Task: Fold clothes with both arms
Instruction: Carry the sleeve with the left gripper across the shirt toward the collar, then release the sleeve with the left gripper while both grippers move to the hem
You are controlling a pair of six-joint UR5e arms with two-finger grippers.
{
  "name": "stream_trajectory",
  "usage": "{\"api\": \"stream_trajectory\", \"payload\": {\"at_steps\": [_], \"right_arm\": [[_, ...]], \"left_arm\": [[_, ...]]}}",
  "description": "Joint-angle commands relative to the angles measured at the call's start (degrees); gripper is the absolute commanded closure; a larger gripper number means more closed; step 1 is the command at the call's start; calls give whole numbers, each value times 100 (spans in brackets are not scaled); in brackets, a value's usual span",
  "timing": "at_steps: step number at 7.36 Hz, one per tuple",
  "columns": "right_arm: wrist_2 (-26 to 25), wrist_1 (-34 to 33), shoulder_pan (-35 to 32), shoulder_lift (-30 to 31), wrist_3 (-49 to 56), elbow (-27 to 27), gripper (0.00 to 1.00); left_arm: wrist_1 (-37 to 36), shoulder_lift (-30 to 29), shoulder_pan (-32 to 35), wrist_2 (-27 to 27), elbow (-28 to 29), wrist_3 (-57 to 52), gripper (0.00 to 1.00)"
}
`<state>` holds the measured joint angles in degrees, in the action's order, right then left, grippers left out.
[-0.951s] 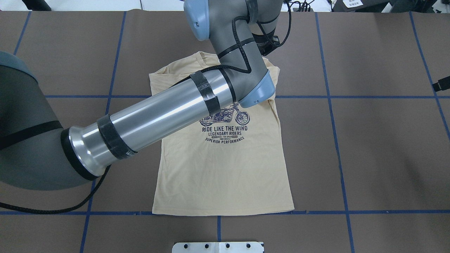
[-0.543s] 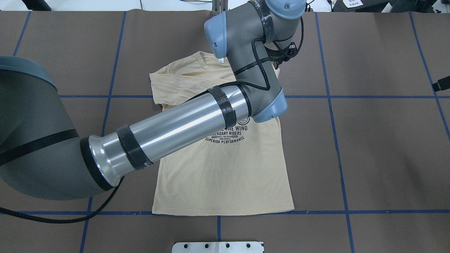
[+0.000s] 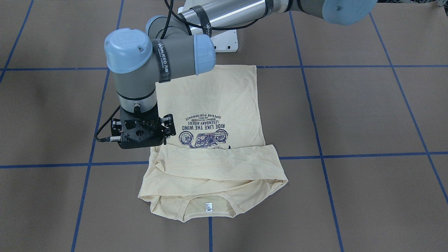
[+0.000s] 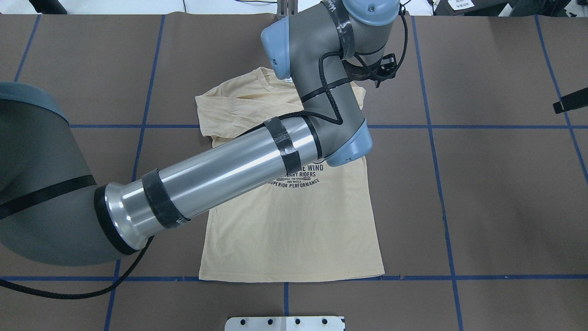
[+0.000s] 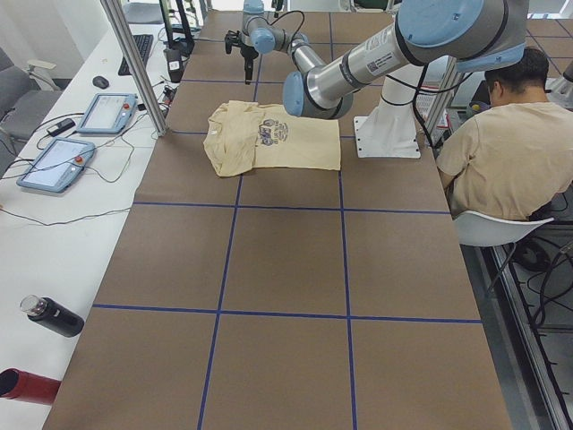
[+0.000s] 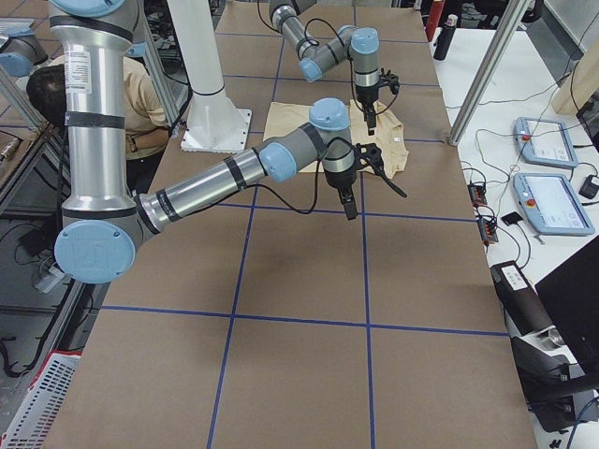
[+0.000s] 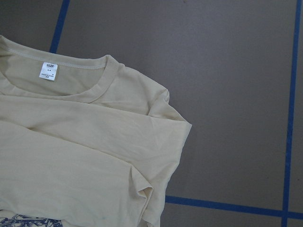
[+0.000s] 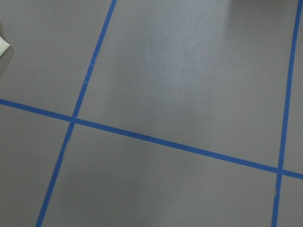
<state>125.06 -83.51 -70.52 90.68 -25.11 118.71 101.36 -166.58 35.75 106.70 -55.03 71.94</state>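
Note:
The cream-yellow T-shirt (image 3: 217, 94) lies flat on the brown table, print up, hem toward the robot. Its sleeves are folded in a band across the chest below the neck label (image 3: 208, 207). It also shows in the overhead view (image 4: 294, 230). My left gripper (image 3: 141, 140) points down beside the shirt's shoulder edge and holds nothing. Its side links are spread wide, and its fingertips are hidden under its body. The left wrist view shows the collar and shoulder (image 7: 71, 142). My right gripper (image 6: 349, 208) hangs over bare table and holds nothing; I cannot tell whether it is open or closed.
The white pedestal base (image 4: 285, 323) stands at the near table edge. A seated person (image 5: 510, 143) is beside it. Teach pendants (image 5: 54, 161) and bottles (image 5: 49, 315) lie on the white side table. Blue tape lines (image 8: 142, 137) grid the brown surface.
My left arm has swung to the right, carrying its wrist from over the shirt's far shoulder to just past its right edge. The black piece at the overhead view's right edge shifted slightly.

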Motion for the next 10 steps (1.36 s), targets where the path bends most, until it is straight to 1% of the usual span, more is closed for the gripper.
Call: {"api": "stream_trajectory", "payload": {"at_steps": [1, 2, 3, 4, 5, 6, 7, 8, 9, 10], "right_arm": [[-296, 246, 983, -172, -1734, 466, 0], [-794, 239, 1675, -182, -2491, 773, 0], [-1252, 239, 2378, -182, -3299, 1011, 0], [-1865, 221, 3116, -173, -3960, 1214, 0], [-2594, 213, 3959, -164, -4601, 1277, 0], [-3401, 204, 4777, -173, -5156, 1277, 0], [-3897, 195, 5333, -164, -5492, 1277, 0], [-4206, 160, 5626, -164, -5591, 1277, 0], [-4218, 12, 5663, -173, -5592, 1277, 0], [-4227, -16, 5664, -173, -5592, 1269, 0]], "left_arm": [[-535, 1436, 11, 79, -2053, -810, 0], [-625, 2410, 28, 79, -3273, -1153, 0], [-626, 3447, 72, 71, -4365, -1461, 0], [-635, 4284, 81, 53, -5272, -1708, 0], [-591, 4979, 55, 18, -5846, -1701, 0], [-565, 5369, -15, -95, -6113, -1623, 0], [-504, 5721, -312, -401, -6281, -1492, 0], [-42, 6142, -723, -665, -6300, -968, 0], [650, 6686, -1163, -920, -6300, -589, 0], [962, 6918, -1637, -1201, -6283, -37, 0]]}}
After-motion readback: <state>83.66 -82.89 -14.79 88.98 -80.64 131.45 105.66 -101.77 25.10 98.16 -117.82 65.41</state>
